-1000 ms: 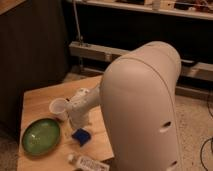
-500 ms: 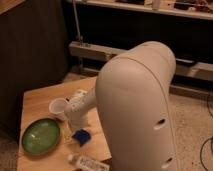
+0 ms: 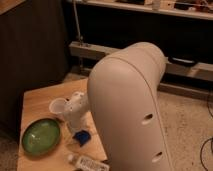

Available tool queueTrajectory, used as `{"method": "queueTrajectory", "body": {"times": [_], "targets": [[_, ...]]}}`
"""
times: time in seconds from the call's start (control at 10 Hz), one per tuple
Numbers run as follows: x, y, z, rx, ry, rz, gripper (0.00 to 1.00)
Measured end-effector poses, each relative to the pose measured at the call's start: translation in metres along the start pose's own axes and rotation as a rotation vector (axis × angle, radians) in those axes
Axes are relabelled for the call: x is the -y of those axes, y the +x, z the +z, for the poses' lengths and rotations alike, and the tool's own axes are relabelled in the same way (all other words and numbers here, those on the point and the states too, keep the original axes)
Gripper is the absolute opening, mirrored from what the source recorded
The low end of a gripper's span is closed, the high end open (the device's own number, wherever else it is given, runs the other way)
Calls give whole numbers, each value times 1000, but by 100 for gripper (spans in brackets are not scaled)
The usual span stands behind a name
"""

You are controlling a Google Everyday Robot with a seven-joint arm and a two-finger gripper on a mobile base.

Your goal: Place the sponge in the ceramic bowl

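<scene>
Sponge [image 3: 82, 138] unmoved; hand [image 3: 76, 128] lower, just above.

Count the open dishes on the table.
2. The ceramic bowl sits at the front left of the table; a white cup stands behind it, beside the arm. The gripper hangs over the sponge. The arm may hide others.

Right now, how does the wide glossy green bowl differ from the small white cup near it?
The wide glossy green bowl is shallow and broad; the small white cup is narrower and much smaller. The bowl sits nearer the camera; the cup is behind it, by the white arm. Both rest on the wooden table. The end effector is low beside the dark blue sponge.
</scene>
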Motion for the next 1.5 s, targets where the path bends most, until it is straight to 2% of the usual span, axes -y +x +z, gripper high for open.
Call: {"method": "queueTrajectory", "body": {"times": [0.3,0.4,0.8,1.1,1.2,1.3,1.5], "targets": [[0,-2,6,15,2,6,79],[0,-3,7,20,4,5,74],[-2,-5,12,49,3,0,33],[-4,-9,15,74,-2,-1,5],[-6,-9,14,77,-6,2,0],[-8,-8,11,76,-10,8,0],[-21,6,-18,49,-24,31,0]]}}
